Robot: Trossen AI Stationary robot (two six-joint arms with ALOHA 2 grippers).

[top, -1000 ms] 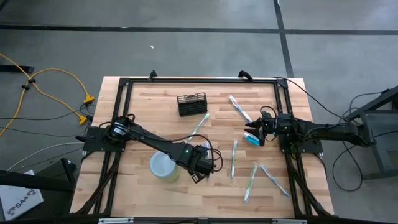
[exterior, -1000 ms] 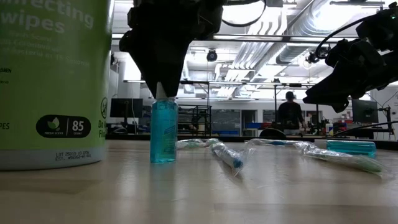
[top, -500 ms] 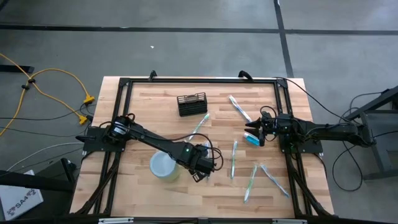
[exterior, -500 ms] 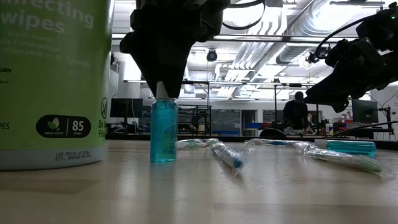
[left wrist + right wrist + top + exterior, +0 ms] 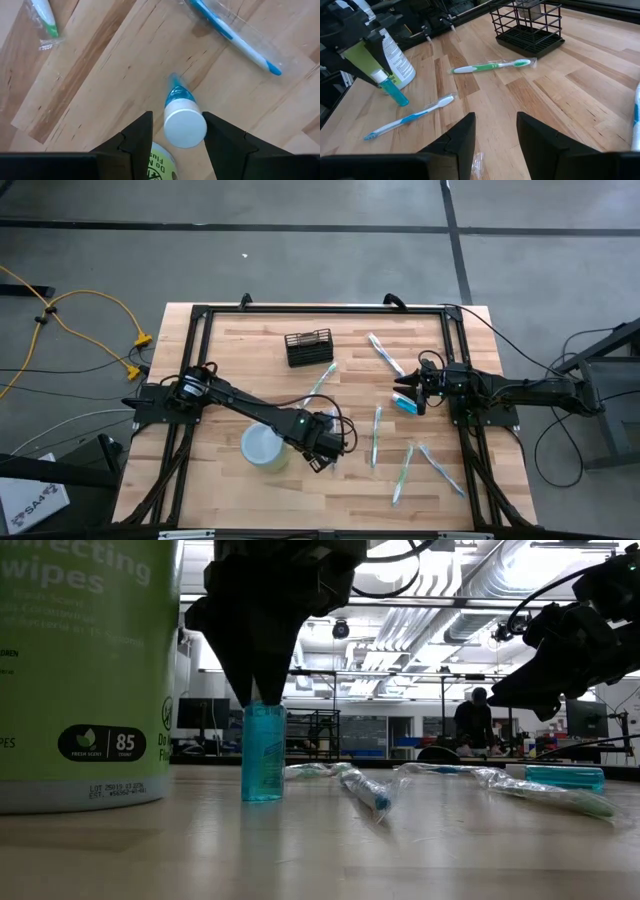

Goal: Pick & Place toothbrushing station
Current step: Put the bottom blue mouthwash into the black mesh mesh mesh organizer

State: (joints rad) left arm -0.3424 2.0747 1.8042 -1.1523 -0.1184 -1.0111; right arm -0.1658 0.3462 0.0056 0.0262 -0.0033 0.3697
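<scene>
Near the table's middle, beside the green wipes tub [image 5: 263, 447], the left gripper [image 5: 175, 137] hangs straight over a small blue bottle [image 5: 263, 752]. Its fingers stand apart on either side of the white cap [image 5: 185, 129], released, not pinching; the bottle stands upright on the wood.

Right gripper [image 5: 495, 132]: parked at the right edge of the table, near a small blue tube [image 5: 405, 404]; fingers apart, holding nothing.

Wire holder [image 5: 308, 347]: far side of the table, upright, well apart from both grippers. A green toothbrush [image 5: 490, 66] lies just beside it; other wrapped toothbrushes are scattered right of centre.

Risks, as judged:
- Bottle is narrow and tall. An off-centre closing would push the cap sideways and tip it toward the tub.
- Cap looks smooth and round; a grip taken only on it may slip on lifting.
- Blue toothbrush [image 5: 235, 35] lies near the bottle; a toppled bottle could roll onto it.
</scene>
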